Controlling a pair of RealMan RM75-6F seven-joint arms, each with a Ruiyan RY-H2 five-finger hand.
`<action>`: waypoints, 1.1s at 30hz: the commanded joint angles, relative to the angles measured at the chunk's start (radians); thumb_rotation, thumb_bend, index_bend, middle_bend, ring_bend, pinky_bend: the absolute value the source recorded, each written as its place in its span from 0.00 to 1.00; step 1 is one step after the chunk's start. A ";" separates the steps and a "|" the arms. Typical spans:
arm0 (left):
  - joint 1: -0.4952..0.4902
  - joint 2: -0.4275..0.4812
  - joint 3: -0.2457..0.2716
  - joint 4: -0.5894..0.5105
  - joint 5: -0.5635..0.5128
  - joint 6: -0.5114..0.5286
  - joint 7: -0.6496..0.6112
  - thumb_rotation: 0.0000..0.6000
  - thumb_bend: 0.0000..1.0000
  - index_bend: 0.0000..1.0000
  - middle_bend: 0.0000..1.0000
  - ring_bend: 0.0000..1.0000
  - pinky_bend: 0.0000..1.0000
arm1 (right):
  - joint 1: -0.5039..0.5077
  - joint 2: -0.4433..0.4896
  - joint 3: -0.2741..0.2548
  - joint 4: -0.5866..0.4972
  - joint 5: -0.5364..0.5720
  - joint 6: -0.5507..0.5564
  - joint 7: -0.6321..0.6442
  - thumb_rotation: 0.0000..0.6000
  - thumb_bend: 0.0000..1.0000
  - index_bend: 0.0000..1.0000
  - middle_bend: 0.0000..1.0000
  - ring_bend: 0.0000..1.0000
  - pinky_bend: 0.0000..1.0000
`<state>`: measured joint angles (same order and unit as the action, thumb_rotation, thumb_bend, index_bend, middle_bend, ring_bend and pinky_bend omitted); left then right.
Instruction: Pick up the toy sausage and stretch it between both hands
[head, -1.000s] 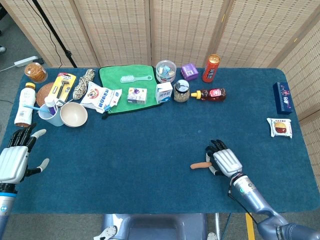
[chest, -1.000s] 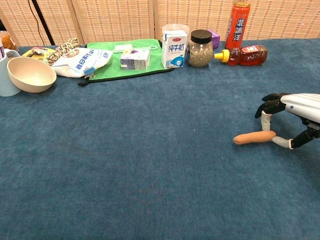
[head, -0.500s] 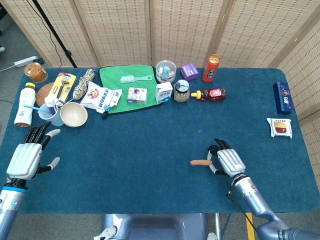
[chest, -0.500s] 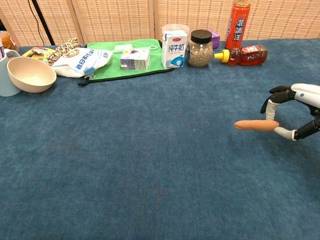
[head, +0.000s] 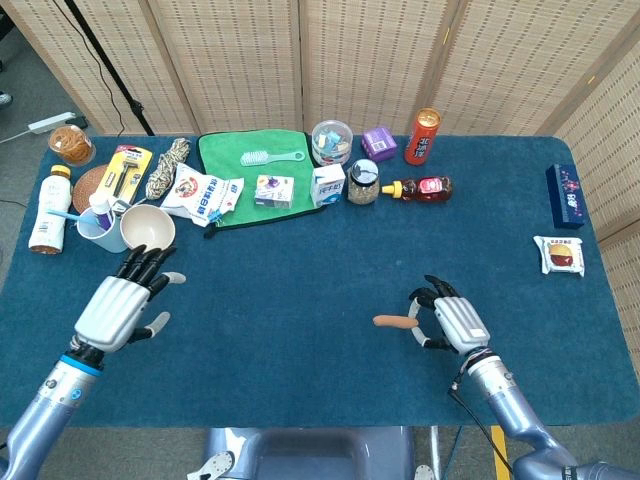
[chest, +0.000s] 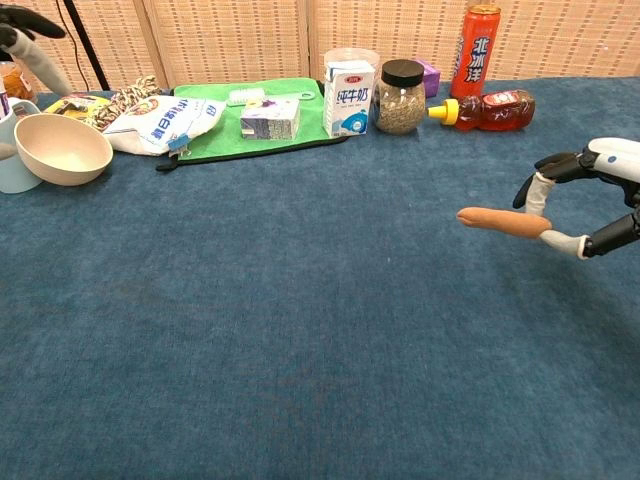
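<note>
While the right hand (head: 447, 322) pinches its end, the orange-brown toy sausage (head: 394, 321) juts left above the blue table (head: 300, 290); the left hand (head: 122, 303), fingers spread, hovers near the bowl (head: 148, 229). From the chest, the sausage (chest: 503, 221) hangs clear, bottles (chest: 492, 108) well behind.

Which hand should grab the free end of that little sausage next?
The left hand. It is open and holds nothing, while the right hand already pinches one end of the orange-brown toy sausage, whose free end points toward the left side.
</note>
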<state>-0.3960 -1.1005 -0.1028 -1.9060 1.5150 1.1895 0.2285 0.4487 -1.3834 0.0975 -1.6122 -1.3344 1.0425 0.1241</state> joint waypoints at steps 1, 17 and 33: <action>-0.044 -0.037 -0.001 0.030 0.055 -0.032 -0.014 1.00 0.30 0.32 0.08 0.06 0.02 | 0.008 0.015 0.014 -0.038 0.025 -0.021 0.020 1.00 0.54 0.71 0.30 0.05 0.09; -0.197 -0.220 -0.040 0.117 0.110 -0.121 -0.047 1.00 0.30 0.33 0.08 0.04 0.02 | 0.041 0.034 0.065 -0.156 0.096 -0.071 0.065 1.00 0.54 0.71 0.30 0.05 0.09; -0.303 -0.347 -0.073 0.188 0.068 -0.183 -0.045 1.00 0.30 0.35 0.08 0.04 0.02 | 0.083 -0.002 0.099 -0.213 0.158 -0.087 0.038 1.00 0.54 0.71 0.30 0.05 0.09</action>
<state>-0.6962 -1.4448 -0.1745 -1.7202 1.5844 1.0082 0.1856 0.5265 -1.3791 0.1938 -1.8232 -1.1827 0.9568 0.1692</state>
